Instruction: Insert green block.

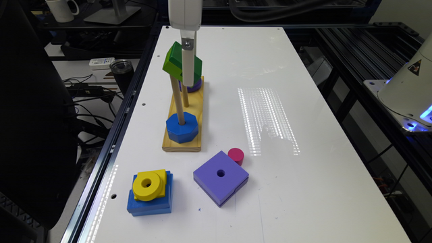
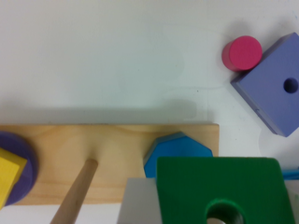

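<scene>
White robot gripper (image 1: 189, 72) hangs over near end of the light wooden peg base (image 1: 184, 143), clamped on the small green square block w/ round centre hole (image 1: 175, 60). Block is up in the air, tilted, at about the top of the tall wooden peg (image 1: 177, 98) that rises from the blue octagon block (image 1: 181, 127); can't tell if the peg tip is in the hole yet. In wrist view green block (image 2: 224, 186) sits right by a grey finger (image 2: 138, 200), hole near frame edge, blue octagon (image 2: 175, 151) partly under it.

Middle wooden peg (image 2: 74, 193) is bare. Far peg has a purple round disc (image 1: 195, 87) at its foot; wrist view shows a yellow piece (image 2: 9, 175) on top of that disc.

On the white tabletop (image 1: 303, 101), near end: big purple square block w/ centre hole (image 1: 221, 177), small pink cylinder (image 1: 236, 155) just beside its far corner. Toward ext view's left, yellow ring-like block (image 1: 148, 185) stacked on a blue square block (image 1: 150, 202).
</scene>
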`<state>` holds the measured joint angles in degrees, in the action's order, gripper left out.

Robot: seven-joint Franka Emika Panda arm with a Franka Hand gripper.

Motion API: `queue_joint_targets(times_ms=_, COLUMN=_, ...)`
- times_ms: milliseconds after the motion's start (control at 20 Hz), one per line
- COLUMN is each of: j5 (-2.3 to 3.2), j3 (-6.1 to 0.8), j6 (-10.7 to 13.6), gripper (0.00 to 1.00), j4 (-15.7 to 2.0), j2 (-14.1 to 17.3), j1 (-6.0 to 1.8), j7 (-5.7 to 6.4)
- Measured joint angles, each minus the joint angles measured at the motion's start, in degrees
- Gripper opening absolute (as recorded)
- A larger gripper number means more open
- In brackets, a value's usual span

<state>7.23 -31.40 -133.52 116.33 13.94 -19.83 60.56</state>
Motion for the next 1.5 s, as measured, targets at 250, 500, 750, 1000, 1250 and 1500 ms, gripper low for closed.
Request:
queue_joint_targets(times_ms=250, j5=0.0, j3=-0.1, j6=0.2, gripper=0.0, j4=0.13, j2=0.0, j1=0.0, j7=0.0)
queue_joint_targets(times_ms=500, j5=0.0, j3=-0.11, j6=0.3, gripper=0.0, j4=0.18, j2=0.0, j1=0.0, j7=0.0)
queue_joint_targets(times_ms=750, j5=0.0, j3=-0.11, j6=0.3, gripper=0.0, j4=0.19, j2=0.0, j1=0.0, j7=0.0)
queue_joint_targets(times_ms=1000, j5=0.0, j3=-0.11, j6=0.5, gripper=0.0, j4=0.45, j2=-0.1, j1=0.0, j7=0.0)
queue_joint_targets(times_ms=1250, j5=0.0, j3=-0.11, j6=0.6, gripper=0.0, j4=0.79, j2=-0.2, j1=-0.02, j7=0.01)
queue_joint_targets(times_ms=1500, j5=0.0, j3=-0.11, j6=0.6, gripper=0.0, j4=1.26, j2=-0.5, j1=-0.16, j7=0.01)
